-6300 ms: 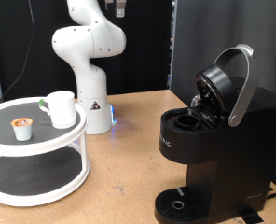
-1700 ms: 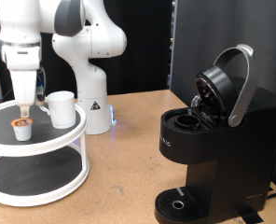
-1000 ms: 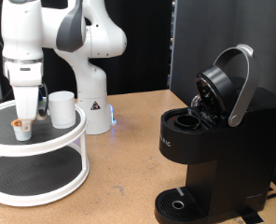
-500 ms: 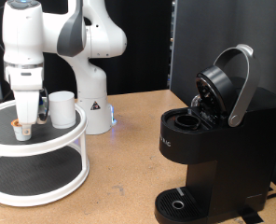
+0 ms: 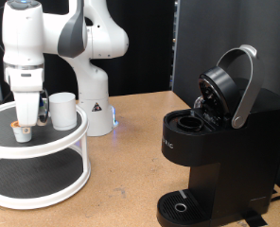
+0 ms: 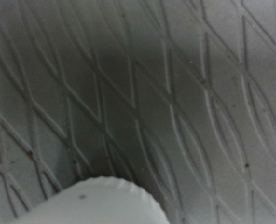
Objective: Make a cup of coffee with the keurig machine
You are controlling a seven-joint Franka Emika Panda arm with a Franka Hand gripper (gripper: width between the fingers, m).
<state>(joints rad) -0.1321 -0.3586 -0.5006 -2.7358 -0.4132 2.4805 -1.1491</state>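
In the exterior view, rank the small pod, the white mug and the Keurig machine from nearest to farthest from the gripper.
The gripper is down over the upper shelf of the round stand.
1. Small pod: directly under the gripper, on the shelf.
2. White mug: just to the exterior view's right, same shelf.
3. Keurig machine: far on the exterior view's right, lid up.

I work in a robotics lab — my white arm's base (image 5: 95,112) is bolted onto a wooden tabletop (image 5: 131,151). Black curtains (image 5: 145,47) hang behind, cables trailing down them — no home kitchen.
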